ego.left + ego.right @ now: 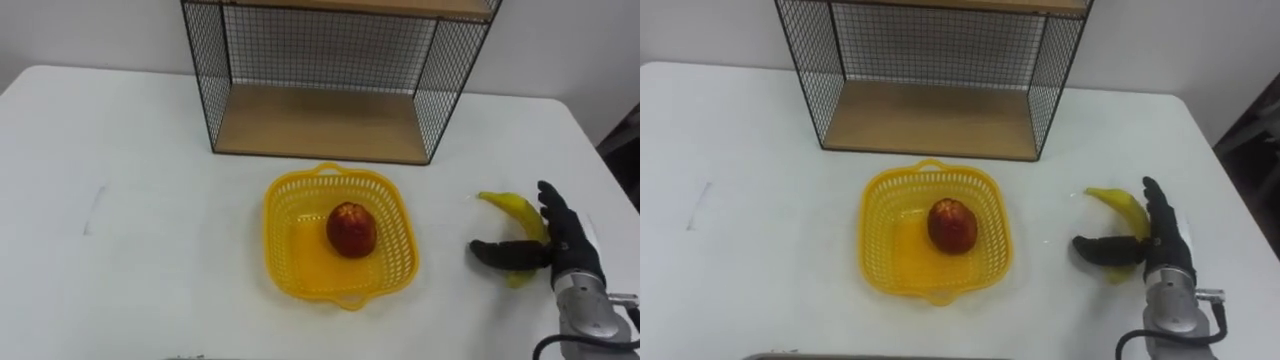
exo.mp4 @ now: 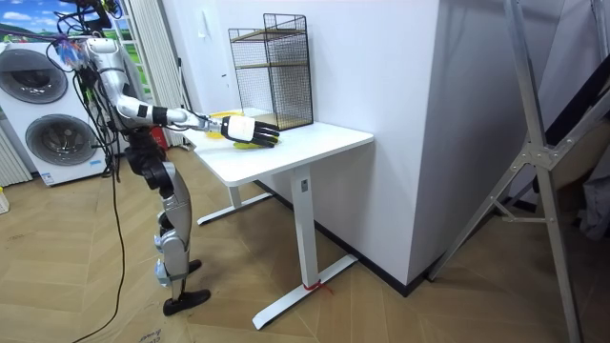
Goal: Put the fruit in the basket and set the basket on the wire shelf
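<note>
My right hand is spread wide, fingers straight, thumb out left, lying over the banana on the white table. The yellow basket holding a red fruit sits near on its left, in front of the wire shelf.

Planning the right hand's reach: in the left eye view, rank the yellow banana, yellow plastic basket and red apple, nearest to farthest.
1. Yellow banana, at the fingers of the right hand.
2. Yellow plastic basket, to the hand's left.
3. Red apple, inside that basket.
</note>
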Robot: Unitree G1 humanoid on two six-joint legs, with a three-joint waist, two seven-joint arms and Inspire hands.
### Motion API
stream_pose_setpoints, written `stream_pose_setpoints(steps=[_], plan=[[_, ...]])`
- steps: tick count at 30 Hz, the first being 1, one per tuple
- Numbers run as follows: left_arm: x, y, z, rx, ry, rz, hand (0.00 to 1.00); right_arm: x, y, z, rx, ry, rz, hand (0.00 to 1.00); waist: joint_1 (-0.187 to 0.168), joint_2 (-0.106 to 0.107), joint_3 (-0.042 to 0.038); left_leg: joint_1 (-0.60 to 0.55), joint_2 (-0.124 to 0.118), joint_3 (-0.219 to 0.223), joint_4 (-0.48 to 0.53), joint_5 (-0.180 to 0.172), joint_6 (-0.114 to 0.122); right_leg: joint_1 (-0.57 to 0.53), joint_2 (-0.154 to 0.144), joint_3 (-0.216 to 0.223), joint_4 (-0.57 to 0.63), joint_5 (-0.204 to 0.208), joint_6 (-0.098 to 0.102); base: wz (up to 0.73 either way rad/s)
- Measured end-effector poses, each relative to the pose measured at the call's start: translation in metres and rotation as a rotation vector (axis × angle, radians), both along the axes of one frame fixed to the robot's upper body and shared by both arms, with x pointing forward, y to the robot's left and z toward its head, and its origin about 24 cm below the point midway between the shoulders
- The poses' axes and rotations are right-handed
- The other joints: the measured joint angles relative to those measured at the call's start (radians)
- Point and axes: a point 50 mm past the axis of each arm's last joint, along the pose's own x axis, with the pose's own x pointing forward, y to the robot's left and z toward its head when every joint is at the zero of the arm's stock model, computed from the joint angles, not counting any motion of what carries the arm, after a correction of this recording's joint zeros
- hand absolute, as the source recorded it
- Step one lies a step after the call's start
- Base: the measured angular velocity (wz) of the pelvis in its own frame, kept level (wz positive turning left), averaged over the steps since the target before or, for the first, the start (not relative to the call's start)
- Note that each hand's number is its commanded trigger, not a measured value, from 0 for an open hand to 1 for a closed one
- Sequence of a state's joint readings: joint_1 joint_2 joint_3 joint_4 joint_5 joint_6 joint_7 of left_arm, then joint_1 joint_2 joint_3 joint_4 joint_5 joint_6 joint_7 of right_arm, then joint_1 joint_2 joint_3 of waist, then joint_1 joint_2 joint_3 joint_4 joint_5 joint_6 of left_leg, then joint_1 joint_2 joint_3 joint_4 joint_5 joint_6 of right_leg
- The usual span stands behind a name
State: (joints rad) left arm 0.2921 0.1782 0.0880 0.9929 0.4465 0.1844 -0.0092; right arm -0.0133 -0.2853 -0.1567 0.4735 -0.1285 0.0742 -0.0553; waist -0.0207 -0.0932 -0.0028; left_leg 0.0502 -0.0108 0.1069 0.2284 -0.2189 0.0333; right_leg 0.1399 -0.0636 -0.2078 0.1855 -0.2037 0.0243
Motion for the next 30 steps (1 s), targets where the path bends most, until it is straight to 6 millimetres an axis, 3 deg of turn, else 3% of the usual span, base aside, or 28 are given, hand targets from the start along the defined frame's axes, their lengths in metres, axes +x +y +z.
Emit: stream_pose_setpoints(steps=[7,8,9,10,14,20,30], plan=[[0.004,0.001,0.000,0.000,0.000,0.008,0.00,0.005,-0.009,-0.009,0.007,0.072,0.021,0.00,0.005,-0.005,-0.0002,-0.008,0.007,-0.016,0.040,-0.011,0.004,0.009,0.000,-0.016,0.002,0.003,0.004,0.07],[0.004,0.001,0.000,0.000,0.001,0.008,0.00,0.005,-0.010,-0.010,-0.004,0.091,0.034,0.11,0.005,-0.005,-0.0003,-0.009,0.005,-0.023,0.043,-0.011,0.005,0.013,0.000,-0.017,0.001,0.004,0.005,0.13],[0.004,0.001,0.000,0.001,0.001,0.008,0.00,0.005,-0.011,-0.011,-0.007,0.104,0.037,0.64,0.005,-0.005,-0.0009,-0.008,0.004,-0.028,0.045,-0.011,0.005,0.017,-0.001,-0.019,0.001,0.004,0.005,0.12],[0.004,0.001,0.000,0.001,0.002,0.008,0.00,0.005,-0.011,-0.012,-0.008,0.110,0.038,1.00,0.006,-0.004,-0.0020,-0.007,0.004,-0.028,0.045,-0.011,0.005,0.018,-0.001,-0.019,0.001,0.004,0.006,0.07],[0.002,0.002,0.000,0.008,0.014,0.012,0.00,0.004,-0.015,-0.013,-0.049,0.145,0.053,1.00,0.010,0.001,-0.0087,-0.003,0.000,-0.031,0.048,-0.010,0.005,0.026,0.001,-0.023,0.001,0.008,0.004,0.02],[0.007,0.004,0.001,0.020,0.007,-0.004,0.00,-0.005,-0.032,-0.016,-0.133,0.218,0.040,1.00,0.028,0.003,-0.0105,0.025,-0.002,-0.053,0.048,-0.010,0.004,0.064,0.003,-0.042,-0.001,0.008,0.004,0.11],[0.008,0.003,0.001,0.015,0.008,-0.004,0.00,0.001,-0.036,-0.008,-0.262,0.258,0.078,1.00,0.033,0.004,-0.0114,0.011,0.007,-0.055,0.065,-0.014,-0.003,0.055,0.012,-0.040,-0.001,0.009,0.003,0.00]])
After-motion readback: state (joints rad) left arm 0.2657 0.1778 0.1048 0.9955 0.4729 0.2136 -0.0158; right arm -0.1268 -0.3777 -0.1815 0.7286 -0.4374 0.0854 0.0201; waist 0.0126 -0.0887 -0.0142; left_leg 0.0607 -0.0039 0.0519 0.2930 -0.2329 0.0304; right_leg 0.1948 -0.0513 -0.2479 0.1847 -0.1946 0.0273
